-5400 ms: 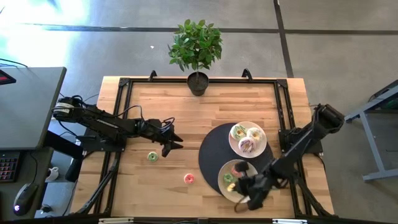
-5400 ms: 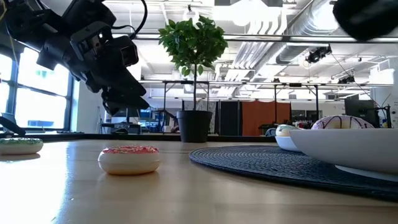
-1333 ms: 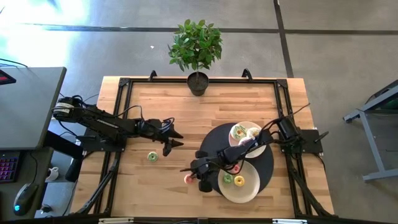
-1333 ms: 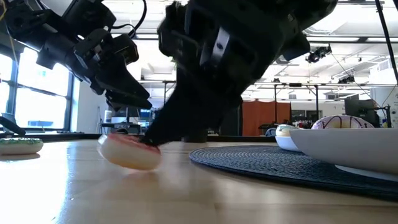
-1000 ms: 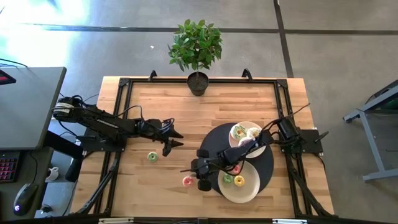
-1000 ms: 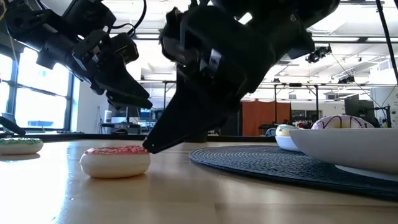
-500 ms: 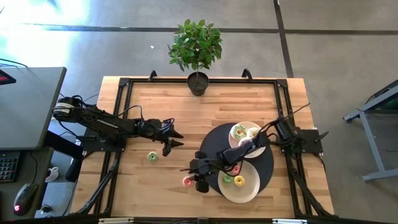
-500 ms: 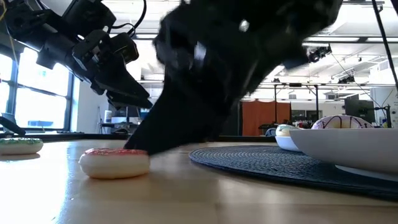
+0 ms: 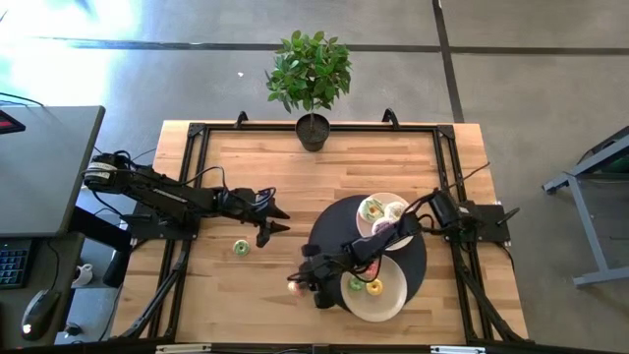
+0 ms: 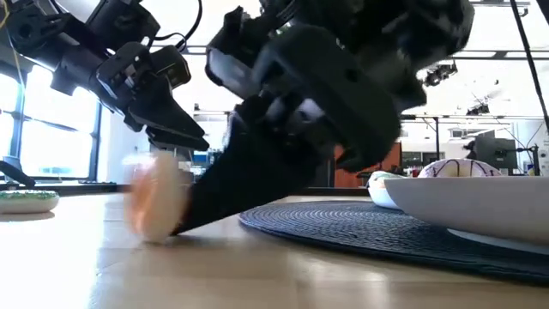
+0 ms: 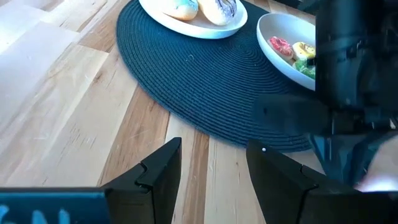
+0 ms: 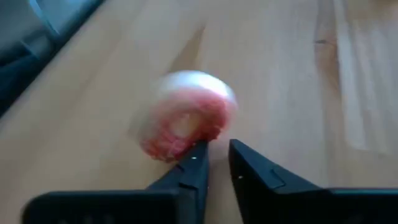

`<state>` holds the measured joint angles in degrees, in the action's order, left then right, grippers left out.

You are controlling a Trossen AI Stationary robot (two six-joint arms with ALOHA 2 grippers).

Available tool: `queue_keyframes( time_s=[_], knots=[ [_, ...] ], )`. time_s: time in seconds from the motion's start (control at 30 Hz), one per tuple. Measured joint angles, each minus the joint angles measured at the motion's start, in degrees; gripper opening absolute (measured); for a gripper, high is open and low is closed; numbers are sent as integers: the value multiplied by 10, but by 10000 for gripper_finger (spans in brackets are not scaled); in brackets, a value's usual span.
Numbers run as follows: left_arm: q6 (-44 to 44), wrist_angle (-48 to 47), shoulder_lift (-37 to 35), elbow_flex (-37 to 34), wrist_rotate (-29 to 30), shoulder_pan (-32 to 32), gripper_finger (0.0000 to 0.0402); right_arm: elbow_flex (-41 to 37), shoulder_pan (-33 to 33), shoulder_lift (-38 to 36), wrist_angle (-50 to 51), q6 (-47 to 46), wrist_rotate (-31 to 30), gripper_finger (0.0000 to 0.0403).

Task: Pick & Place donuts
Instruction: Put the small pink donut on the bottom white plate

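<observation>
The pink donut (image 12: 186,121) is up on its edge right in front of my fingertips, tipped off the bare wood just beside the dark mat (image 9: 329,221), blurred as it rolls. It looks light and hard-shelled, a smooth little ring that skids and tips at a nudge instead of sitting for me. My right gripper (image 12: 214,158) is low at the table, fingers nearly together with only a thin gap, their tips touching the donut's near rim and clamped on nothing. I judge the better hold is across the ring, one finger through the hole and one outside, or square across the full width once it lies flat; a squeeze at the rim will likely squirt it away. Beyond it, the green donut (image 9: 242,247) waits on the wood near my left gripper (image 9: 273,218), which hovers with fingers apart. Two white plates (image 9: 388,300) on the mat already carry other donuts.
</observation>
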<state>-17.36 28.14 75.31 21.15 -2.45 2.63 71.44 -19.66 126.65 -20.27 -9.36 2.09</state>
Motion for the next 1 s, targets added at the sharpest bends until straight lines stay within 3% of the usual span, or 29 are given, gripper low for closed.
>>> queue_keyframes(
  time_s=[0.13,0.2,0.43,0.73,1.0],
  knots=[
    [6,1,0,0,3,0,179,0,1,-35,91,25,-1,9],
    [6,3,0,0,3,0,179,0,1,-50,118,25,-5,6],
    [6,4,0,0,4,0,179,0,1,-77,71,32,-24,4],
    [6,4,0,0,4,0,179,1,0,-76,22,86,-20,62],
    [6,4,0,0,3,0,179,1,0,-65,78,79,-52,133]
  ],
)
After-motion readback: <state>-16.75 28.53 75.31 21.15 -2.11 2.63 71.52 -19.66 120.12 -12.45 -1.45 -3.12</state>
